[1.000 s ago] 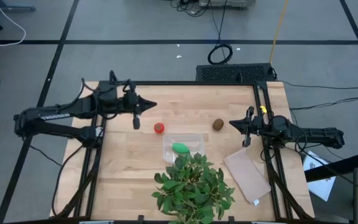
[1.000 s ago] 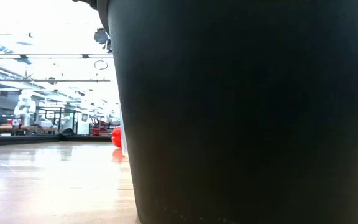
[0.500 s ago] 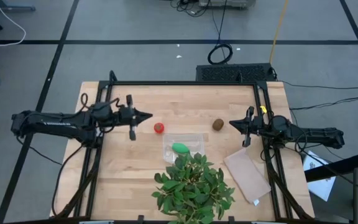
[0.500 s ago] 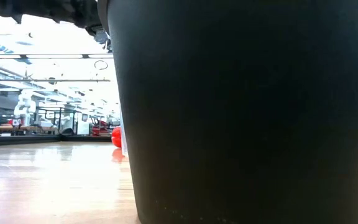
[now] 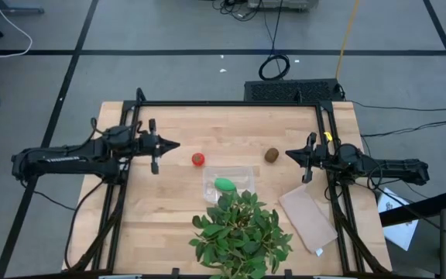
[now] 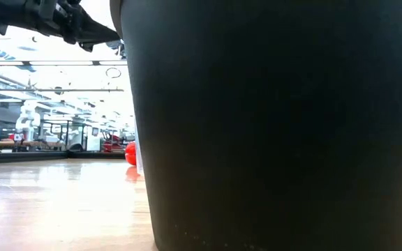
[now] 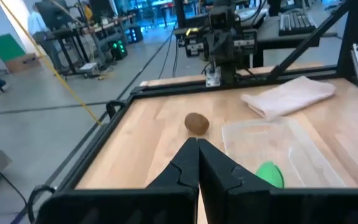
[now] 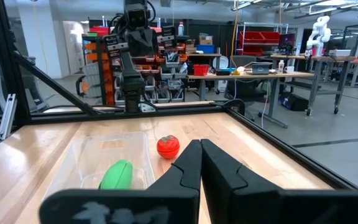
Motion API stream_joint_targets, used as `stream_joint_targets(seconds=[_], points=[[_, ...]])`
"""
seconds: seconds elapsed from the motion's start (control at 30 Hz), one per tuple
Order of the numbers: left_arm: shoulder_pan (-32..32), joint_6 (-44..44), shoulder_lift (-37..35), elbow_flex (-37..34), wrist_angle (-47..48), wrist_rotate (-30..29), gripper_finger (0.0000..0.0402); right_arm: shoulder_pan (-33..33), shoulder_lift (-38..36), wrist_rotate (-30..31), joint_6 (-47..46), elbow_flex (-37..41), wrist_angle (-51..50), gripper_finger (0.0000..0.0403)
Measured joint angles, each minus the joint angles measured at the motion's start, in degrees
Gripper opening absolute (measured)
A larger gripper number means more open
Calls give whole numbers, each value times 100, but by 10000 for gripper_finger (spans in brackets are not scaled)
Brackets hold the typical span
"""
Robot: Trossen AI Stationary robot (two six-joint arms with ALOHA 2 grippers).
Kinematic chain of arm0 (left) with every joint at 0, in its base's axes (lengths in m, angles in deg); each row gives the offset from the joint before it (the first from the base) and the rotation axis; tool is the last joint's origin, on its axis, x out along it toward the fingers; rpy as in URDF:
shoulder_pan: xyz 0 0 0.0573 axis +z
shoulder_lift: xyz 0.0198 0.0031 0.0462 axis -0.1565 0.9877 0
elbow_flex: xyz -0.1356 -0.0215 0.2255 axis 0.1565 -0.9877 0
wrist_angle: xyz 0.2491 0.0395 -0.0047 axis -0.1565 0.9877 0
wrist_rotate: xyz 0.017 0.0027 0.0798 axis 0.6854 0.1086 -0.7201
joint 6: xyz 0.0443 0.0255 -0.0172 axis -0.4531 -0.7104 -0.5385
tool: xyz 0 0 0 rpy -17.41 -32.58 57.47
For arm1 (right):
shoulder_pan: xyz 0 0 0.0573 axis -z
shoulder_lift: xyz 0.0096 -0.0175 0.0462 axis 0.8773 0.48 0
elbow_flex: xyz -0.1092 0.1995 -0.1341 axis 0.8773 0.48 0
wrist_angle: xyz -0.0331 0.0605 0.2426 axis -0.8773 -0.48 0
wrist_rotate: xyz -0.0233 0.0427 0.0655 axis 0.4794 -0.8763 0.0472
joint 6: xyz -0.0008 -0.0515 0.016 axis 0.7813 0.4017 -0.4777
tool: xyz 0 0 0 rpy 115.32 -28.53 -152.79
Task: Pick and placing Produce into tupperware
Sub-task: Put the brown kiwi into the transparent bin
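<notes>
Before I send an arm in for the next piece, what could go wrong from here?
The tomato and kiwi are round and loose on the bare wood, so a glancing touch could roll them. Both the left gripper and the right gripper are shut and must open first. The clear container holding the green piece sits against the plant, whose leaves overlap its near edge and could snag an arm or hide the drop.

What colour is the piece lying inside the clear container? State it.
Bright green; it shows best in the right wrist view, inside the clear container.
</notes>
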Motion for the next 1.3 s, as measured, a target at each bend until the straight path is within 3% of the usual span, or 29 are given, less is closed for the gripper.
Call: stream_joint_targets(seconds=[0.2,0.8,1.07,1.3], points=[[-2,27,-10,-69,-8,7,0,0,0,0,30,1,-2,0],[2,221,-948,-1510,-745,107,0,0,0,0,49,-1,-4,0],[2,245,-952,-2196,-1666,105,1,0,0,0,56,1,-4,0],[2,326,-951,-2240,-1665,174,2,0,0,0,56,1,-8,0]])
